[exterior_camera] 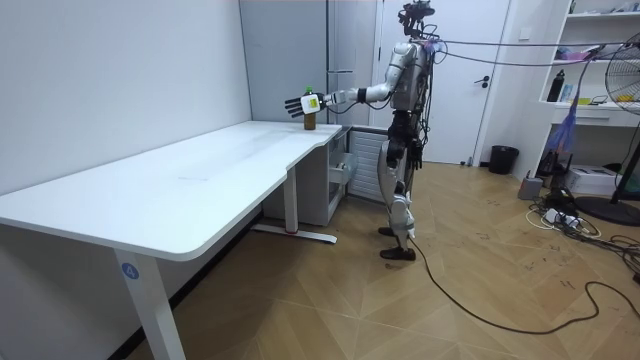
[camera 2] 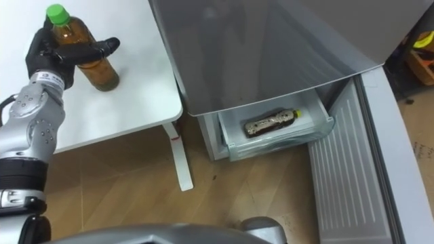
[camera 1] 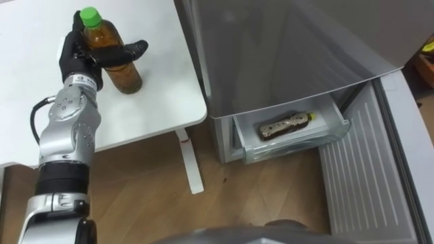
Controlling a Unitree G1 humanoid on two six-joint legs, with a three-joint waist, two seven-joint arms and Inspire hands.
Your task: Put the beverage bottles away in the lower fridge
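A brown drink bottle with a green cap stands upright on the white table near its right edge. My left hand reaches around it: the thumb lies straight across the bottle's front and the fingers stand behind its neck, open. In the room view the same hand shows spread fingers beside the bottle. A second dark bottle with a yellow cap lies on its side in the pulled-out clear drawer of the lower fridge.
The grey fridge stands right of the table, its lower door swung open to the right. A white table leg stands on the wooden floor between table and drawer. I stand in front of the fridge at the table's end.
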